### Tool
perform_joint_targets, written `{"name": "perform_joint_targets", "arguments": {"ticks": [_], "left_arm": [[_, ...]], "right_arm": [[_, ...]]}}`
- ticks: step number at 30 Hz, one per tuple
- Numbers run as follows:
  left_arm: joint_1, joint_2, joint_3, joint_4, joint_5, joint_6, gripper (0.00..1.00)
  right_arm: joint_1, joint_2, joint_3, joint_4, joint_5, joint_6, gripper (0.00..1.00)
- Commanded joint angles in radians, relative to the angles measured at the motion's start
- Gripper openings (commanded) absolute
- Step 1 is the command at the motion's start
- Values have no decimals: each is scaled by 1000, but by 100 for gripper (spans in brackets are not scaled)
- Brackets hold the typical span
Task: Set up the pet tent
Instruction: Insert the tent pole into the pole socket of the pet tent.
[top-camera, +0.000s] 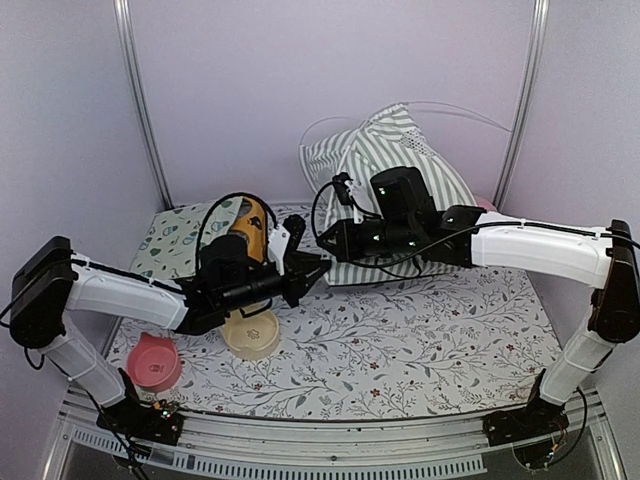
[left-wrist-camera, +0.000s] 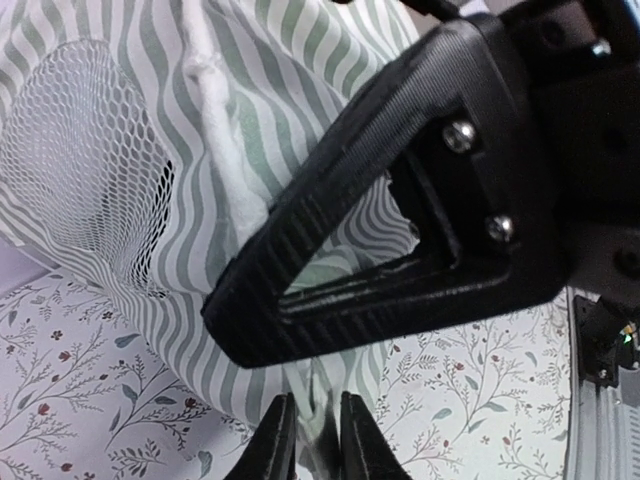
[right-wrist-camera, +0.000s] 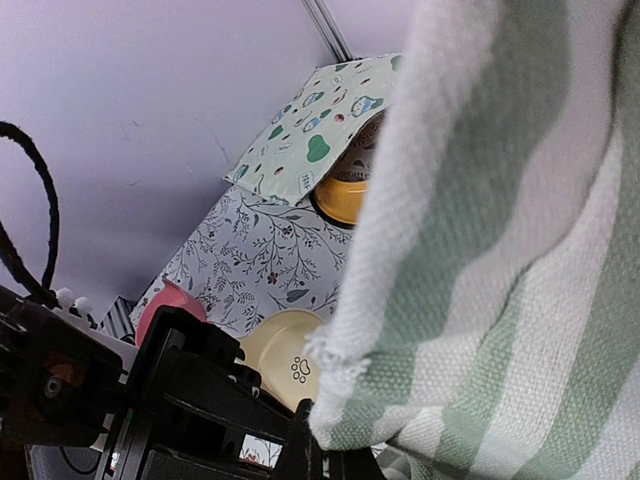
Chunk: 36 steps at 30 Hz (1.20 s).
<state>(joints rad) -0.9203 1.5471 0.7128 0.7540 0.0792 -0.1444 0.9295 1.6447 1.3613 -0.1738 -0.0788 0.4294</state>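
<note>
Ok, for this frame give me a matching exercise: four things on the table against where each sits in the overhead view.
Things:
1. pet tent
2. pink bowl
3. cream bowl
4. printed mat

Places:
A. back left corner
B. back, right of centre
C. near left corner
D. left of centre, beside the pink bowl

Pairs: 1-B, 2-C, 3-D, 4-A

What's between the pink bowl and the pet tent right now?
A cream bowl lies between the pink bowl and the pet tent; the top and right wrist views both show it.
</note>
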Motion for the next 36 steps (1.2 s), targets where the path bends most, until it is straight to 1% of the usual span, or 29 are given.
{"name": "perform_joint_targets", "arguments": {"ticks": [1, 7, 12, 13, 16, 20, 23, 26, 29, 32, 36], "left_arm": [[19, 28, 79, -38, 5, 0, 16], [37, 10, 138, -67, 13, 17, 11], [45, 12, 150, -95, 30, 31, 0], [46, 14, 147, -97, 28, 31, 0], [46, 12, 135, -90, 17, 30, 0], [45, -3, 120, -92, 7, 51, 0], [50, -13, 117, -124, -9, 70, 0], [66, -35, 117, -165, -26, 89, 0], [93, -71, 115, -202, -11, 121, 0], [123, -107, 117, -248, 12, 157, 0], [167, -156, 113, -295, 71, 188, 0]], "right_arm": [[4, 6, 28, 29, 52, -18, 0], [15, 5, -16, 51, 51, -10, 0], [15, -13, -26, 55, 66, -7, 0], [15, -18, -23, 54, 66, -12, 2], [15, -30, -11, 50, 69, -20, 14], [13, -48, 12, 29, 85, -47, 41], [9, -66, 46, 11, 57, -77, 56], [7, -86, 88, -25, 5, -125, 68], [7, -128, 123, -74, -16, -197, 78], [3, -188, 152, -123, 7, -281, 88], [-39, -279, 183, -190, 106, -371, 96]]}}
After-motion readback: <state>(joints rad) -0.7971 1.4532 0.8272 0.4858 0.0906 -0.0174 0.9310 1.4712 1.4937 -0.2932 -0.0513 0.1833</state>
